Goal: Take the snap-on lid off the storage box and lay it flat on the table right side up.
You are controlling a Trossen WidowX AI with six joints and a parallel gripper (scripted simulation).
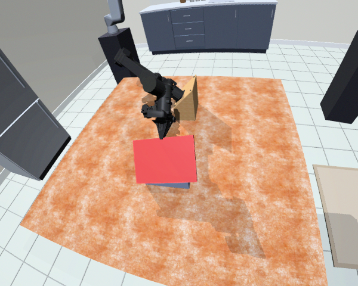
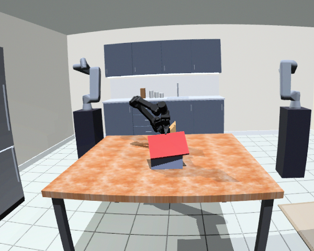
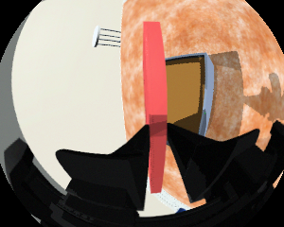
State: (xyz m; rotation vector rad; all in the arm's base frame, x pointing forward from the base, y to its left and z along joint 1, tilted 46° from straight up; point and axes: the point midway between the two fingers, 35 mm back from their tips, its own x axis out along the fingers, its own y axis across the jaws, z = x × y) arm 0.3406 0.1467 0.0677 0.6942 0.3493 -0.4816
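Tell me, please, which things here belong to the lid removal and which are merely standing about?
Job: red lid, pinched at its far edge by the gripper; blue storage box; table.
Standing about: tan wedge-shaped block; two grey arms on pedestals.

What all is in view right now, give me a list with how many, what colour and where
lid: one, red, tilted up over the box, far edge pinched in the gripper
box: one, blue-grey, middle of the table, open at the far side under the raised lid
wedge block: one, tan wood, on the table behind the box, beside the arm
table: one, orange mottled top with dark legs, centre of the room
fridge: one, dark grey, at the left
cabinets: dark blue, on the back wall, above and below the counter
pedestals: two, black, left and right of the table, each with a grey arm on top
mat: one, beige, on the floor at the right
arm: one, black, reaching from the far side
gripper: one, black, shut on the lid's far edge
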